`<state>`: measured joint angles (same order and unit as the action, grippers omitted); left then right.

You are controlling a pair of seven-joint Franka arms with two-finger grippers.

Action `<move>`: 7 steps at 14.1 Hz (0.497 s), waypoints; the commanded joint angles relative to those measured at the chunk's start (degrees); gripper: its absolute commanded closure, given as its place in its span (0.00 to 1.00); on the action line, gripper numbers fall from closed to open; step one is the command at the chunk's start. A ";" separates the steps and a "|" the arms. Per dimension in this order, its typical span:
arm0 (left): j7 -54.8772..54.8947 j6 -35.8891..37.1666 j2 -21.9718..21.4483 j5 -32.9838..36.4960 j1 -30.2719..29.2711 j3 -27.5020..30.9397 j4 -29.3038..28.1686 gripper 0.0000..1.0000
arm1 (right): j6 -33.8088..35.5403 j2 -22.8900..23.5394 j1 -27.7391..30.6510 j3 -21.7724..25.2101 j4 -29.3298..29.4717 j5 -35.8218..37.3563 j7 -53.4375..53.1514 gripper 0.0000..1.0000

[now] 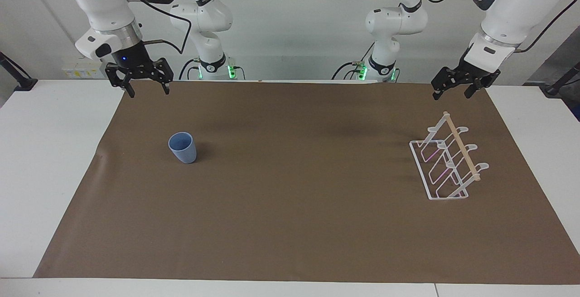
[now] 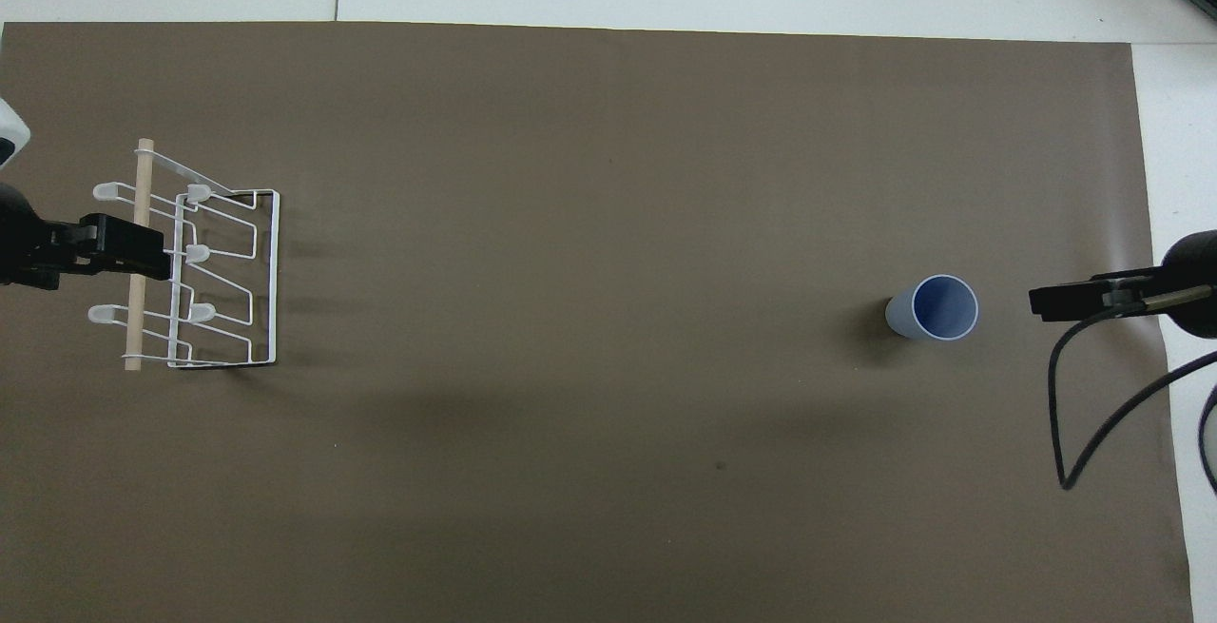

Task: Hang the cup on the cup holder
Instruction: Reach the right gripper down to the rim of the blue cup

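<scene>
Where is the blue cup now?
The cup stands upright on the brown mat, toward the right arm's end of the table, apart from the rack at the left arm's end.

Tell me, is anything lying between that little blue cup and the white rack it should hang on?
Nothing visible. Only bare brown mat lies between the cup and the cup holder. Both tools, right and left, hang open in the air, touching nothing.
</scene>
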<state>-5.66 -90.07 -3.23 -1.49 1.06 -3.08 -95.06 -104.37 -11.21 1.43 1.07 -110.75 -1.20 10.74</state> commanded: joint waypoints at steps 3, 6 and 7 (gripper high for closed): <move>0.39 -0.81 -1.26 -0.44 -0.09 0.18 -1.26 0.00 | -10.21 0.13 -1.95 0.16 -7.46 -1.34 -4.40 0.00; 0.03 -0.02 -1.34 -0.44 -1.31 0.62 -1.35 0.00 | -14.80 2.67 -3.71 0.24 -8.17 -1.34 -5.11 0.00; -0.06 -0.63 -1.26 -0.44 -1.76 0.62 -1.27 0.00 | -16.20 3.99 -3.71 0.24 -8.17 -1.34 -5.11 0.00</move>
<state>-5.72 -90.05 -3.23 -1.49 0.51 -2.62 -95.08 -117.90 -8.80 -1.90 1.07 -118.33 -1.42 6.24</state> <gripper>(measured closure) 0.000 0.000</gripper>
